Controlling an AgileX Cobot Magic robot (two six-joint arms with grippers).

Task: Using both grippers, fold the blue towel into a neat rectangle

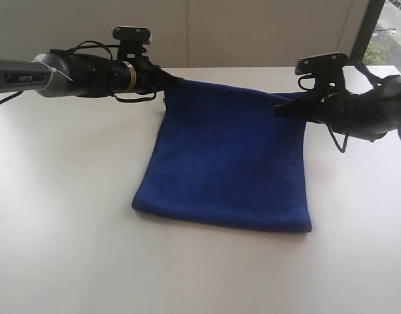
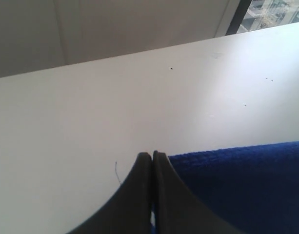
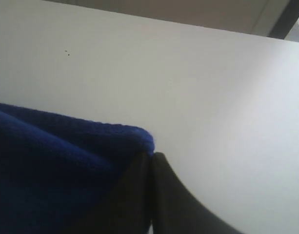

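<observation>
The left claw (image 1: pixel 169 81) pinches the towel (image 1: pixel 226 157) at its upper-left corner; the right claw (image 1: pixel 280 108) pinches the upper-right (both squeezed tight).

table (image 1: pixel 63 216): bears the towel (image 1: pixel 229 157), which lies near the middle, a little right of centre in the exterior view; near edge flat on the tabletop, far edge toward the wall (image 1: pixel 252 33)
left gripper (image 1: pixel 173 81): at the towel's far left corner, touching it; left arm (image 1: pixel 89 75) reaches in from the left, above the table
right gripper (image 1: pixel 280 109): at the towel's far right corner, touching it; right arm (image 1: pixel 370 108) comes in from the right
grippers well apart, the towel's far edge between them
wall: behind the table
window (image 1: pixel 391 29): behind the table, far right, beyond the right arm
</observation>
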